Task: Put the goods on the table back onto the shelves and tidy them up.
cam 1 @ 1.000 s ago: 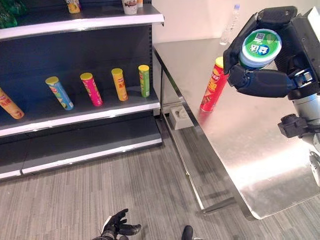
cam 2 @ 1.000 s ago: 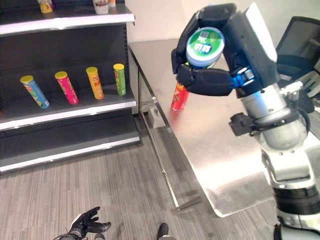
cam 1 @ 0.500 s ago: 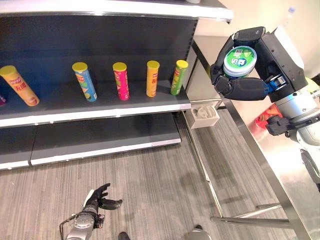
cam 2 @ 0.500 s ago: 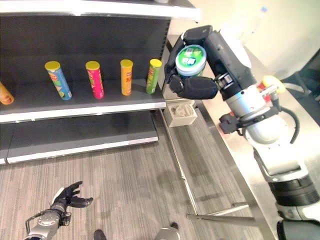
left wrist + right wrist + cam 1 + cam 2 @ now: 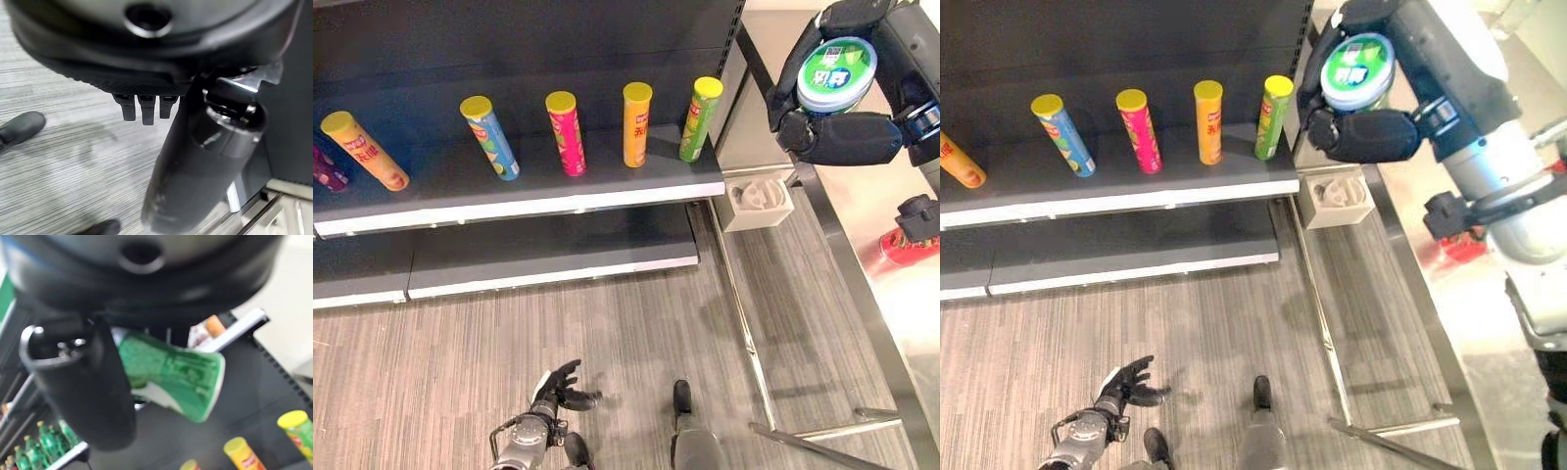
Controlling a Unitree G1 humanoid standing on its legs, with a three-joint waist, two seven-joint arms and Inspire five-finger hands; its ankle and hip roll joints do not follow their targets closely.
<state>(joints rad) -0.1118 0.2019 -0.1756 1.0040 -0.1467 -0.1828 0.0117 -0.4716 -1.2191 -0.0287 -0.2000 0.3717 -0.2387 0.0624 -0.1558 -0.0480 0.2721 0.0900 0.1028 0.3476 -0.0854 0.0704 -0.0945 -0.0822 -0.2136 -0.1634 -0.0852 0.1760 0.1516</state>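
Right hand (image 5: 842,137), dark fingers and thumb curled round a green canister with a white rim and flat green-and-white lid (image 5: 836,74), holds it high at the right of the scene, lid turned toward the head camera, just beyond the shelf's right end. Its wrist view shows the canister's green printed wall (image 5: 171,374) flaring slightly toward one end and tilted across the palm.

Largest first: the dark metal shelf unit (image 5: 524,196) fills the far left, with pale front edges on each flat board. To the right runs the brushed steel worktop (image 5: 871,211), smooth and reflective, with a red tube (image 5: 907,247) on it, partly hidden by the arm. Grey striped flooring lies near. On the middle board stand six slim cardboard-looking tubes: purple, then, with yellow caps, orange-yellow (image 5: 365,151), blue (image 5: 490,137), pink (image 5: 566,133), orange (image 5: 636,123) and green (image 5: 700,119).

The canister looks light and rigid, probably thin plastic or card, with a glossy, slippery wrap; gripping round the wall's middle, as now, seems safest, since squeezing hard could dent it.

Left hand (image 5: 558,388) hangs low near the floor, fingers loosely spread.
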